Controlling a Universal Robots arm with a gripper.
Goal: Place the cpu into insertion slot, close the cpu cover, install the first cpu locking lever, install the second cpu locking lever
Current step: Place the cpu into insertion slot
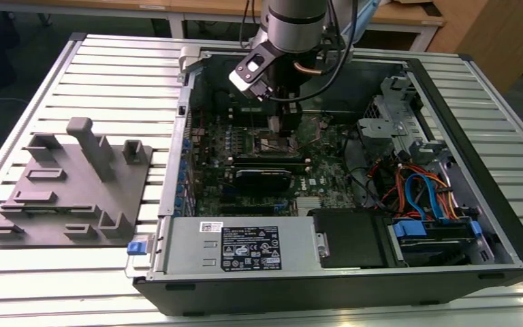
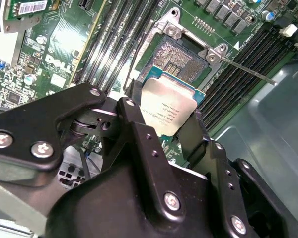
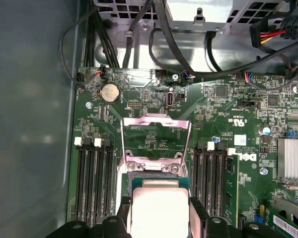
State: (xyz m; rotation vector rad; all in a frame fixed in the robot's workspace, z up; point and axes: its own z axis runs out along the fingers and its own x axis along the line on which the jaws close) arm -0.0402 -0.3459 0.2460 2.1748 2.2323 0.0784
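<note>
My gripper (image 2: 165,106) is shut on the cpu (image 2: 171,111), a flat square chip with a dull silver top, pinched by two edges between black fingers (image 3: 196,215). It hangs low over the insertion slot (image 2: 181,57), whose dark contact field and silvery rim show just beyond the chip. I cannot tell whether chip and socket touch. In the first wrist view the cpu (image 3: 159,206) sits below the cpu cover (image 3: 156,136), a thin silvery frame swung open past the socket's hinge. A thin locking lever (image 2: 248,72) sticks out sideways. In the exterior view the gripper (image 1: 277,126) reaches down into the open case over the slot (image 1: 275,144).
Long black memory slots (image 3: 92,183) flank the socket on both sides. Cables (image 3: 139,44) and a metal case wall (image 3: 30,124) crowd around the board. A drive cage with coloured wires (image 1: 416,191) fills the exterior view's right. A grey fixture block (image 1: 71,184) stands outside the case.
</note>
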